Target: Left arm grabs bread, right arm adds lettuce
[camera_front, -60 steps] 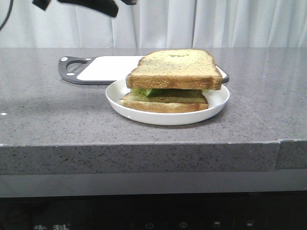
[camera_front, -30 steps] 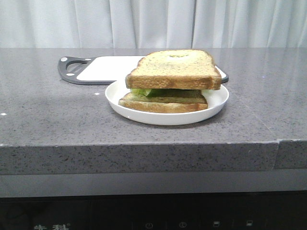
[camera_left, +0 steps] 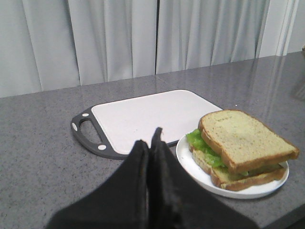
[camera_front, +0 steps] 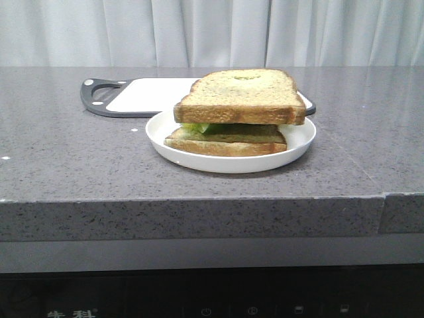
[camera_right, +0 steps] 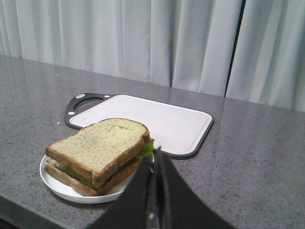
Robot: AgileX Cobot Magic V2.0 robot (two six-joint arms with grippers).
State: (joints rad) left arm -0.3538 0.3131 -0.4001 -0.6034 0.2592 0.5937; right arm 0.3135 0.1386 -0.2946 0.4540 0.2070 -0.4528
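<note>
The bread [camera_front: 241,95] with a small dent lies on top of a stack on a white plate [camera_front: 301,139]. Green lettuce [camera_front: 197,127] shows between it and a lower slice [camera_front: 225,141]. The stack shows in the left wrist view with the bread [camera_left: 243,138] over the lettuce [camera_left: 202,145], and in the right wrist view with the bread [camera_right: 97,145] over the lettuce [camera_right: 147,148]. My left gripper [camera_left: 148,137] is shut and empty, off to the side of the plate [camera_left: 190,160]. My right gripper [camera_right: 156,153] is shut and empty, beside the plate [camera_right: 71,191]. Neither arm shows in the front view.
A white cutting board [camera_front: 156,93] with a dark rim and handle [camera_front: 99,96] lies behind the plate on the grey stone counter [camera_front: 79,159]. Pale curtains hang behind. The counter's front edge [camera_front: 199,199] runs across the front view.
Two seconds ago a black arm crossed the top left of the front view; it has left the view. The sandwich and plate have not moved.
</note>
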